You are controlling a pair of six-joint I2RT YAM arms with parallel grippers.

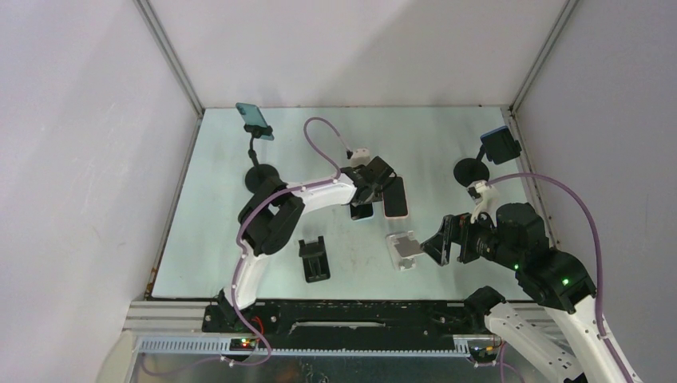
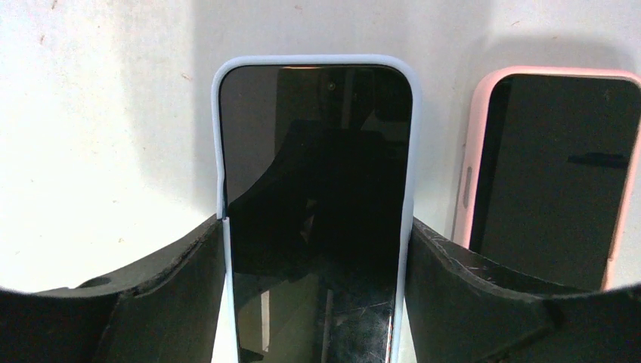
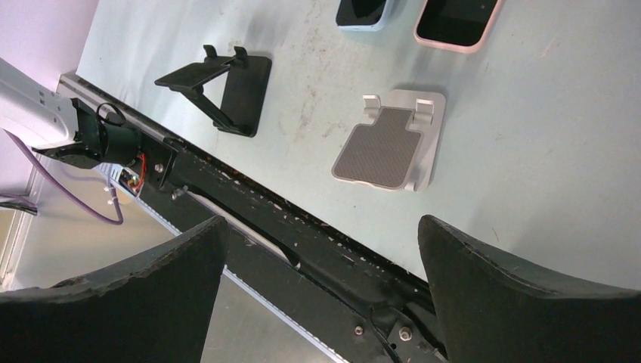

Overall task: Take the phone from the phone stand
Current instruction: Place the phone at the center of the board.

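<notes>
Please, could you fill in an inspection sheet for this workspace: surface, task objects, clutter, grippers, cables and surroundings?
Surface: pale table, scuffed, with dirt specks.
Job's things: teal phone is on the left pole stand; dark phone is on the right pole stand; blue-cased phone and pink-cased phone are side by side at mid-table; black stand and silver stand are empty.
Clutter: nothing seen.
Grippers: left gripper is shut on the blue-cased phone's long edges; right gripper is open and empty, near the front edge.
Cables: a purple cable loops along each arm.
Surroundings: white walls; metal frame in front.
</notes>
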